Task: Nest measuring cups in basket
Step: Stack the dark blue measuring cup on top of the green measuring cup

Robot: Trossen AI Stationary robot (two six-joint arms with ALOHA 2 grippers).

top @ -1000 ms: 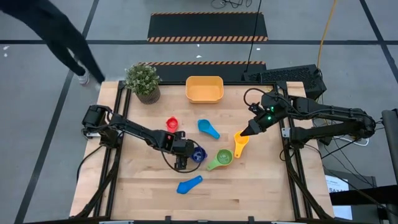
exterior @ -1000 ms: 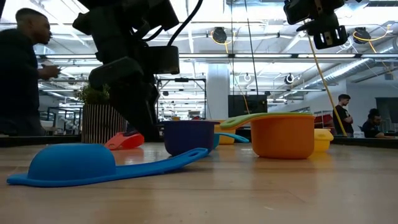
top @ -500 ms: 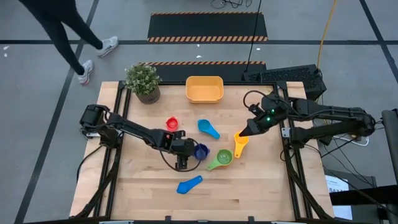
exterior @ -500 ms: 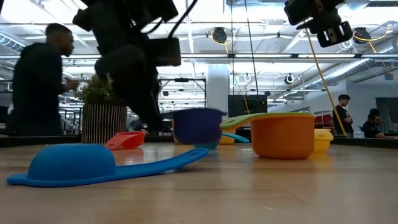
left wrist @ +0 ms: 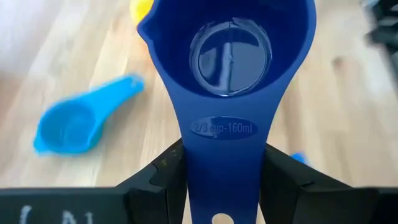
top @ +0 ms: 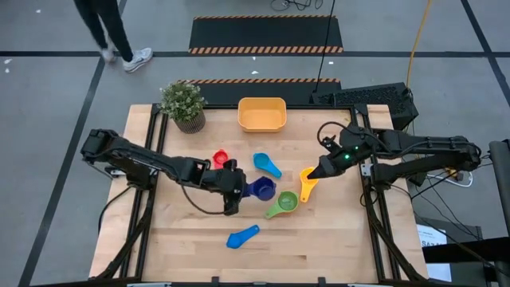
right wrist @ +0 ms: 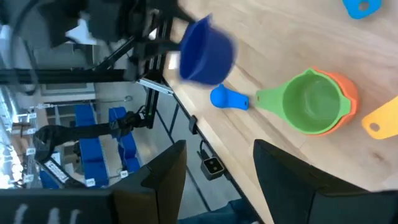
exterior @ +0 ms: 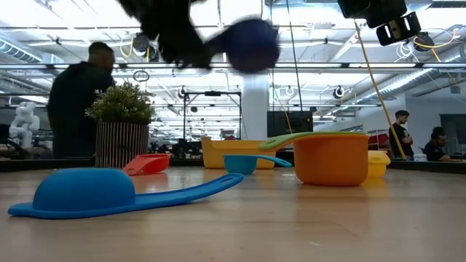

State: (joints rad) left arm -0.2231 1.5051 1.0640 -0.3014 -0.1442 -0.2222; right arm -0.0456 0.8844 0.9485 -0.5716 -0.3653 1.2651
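My left gripper (top: 241, 189) is shut on the dark blue measuring cup (top: 261, 189), which hangs high above the table in the low view (exterior: 251, 44). My right gripper (top: 320, 171) hovers open, with nothing between its fingers, just right of the yellow cup (top: 309, 183). A green cup (top: 284, 204) sits nested in an orange cup (right wrist: 348, 93). A red cup (top: 220, 159) and two light blue cups (top: 268, 165) (top: 243, 236) lie on the tabletop. The orange-yellow basket (top: 261, 126) stands at the far edge. My left gripper pinches the dark blue cup's flat handle (left wrist: 227, 155) between its two fingers, one on each long edge. The fingers (left wrist: 163, 177) lie along the handle and slant downward from the table's left. The bowl (left wrist: 230, 50) points away from the gripper, mouth up, lifted clear of the table.
A small potted plant (top: 183, 104) stands at the far left corner, beside the basket. A person walks on the floor beyond the table's far left (top: 107, 28). Bare wood lies along the near edge, apart from the light blue cup there.
My left gripper has risen with the dark blue cup and tipped closer to level. The cup stood on the table beside the green cup a second ago and now hangs well clear of it, a little farther toward the right.
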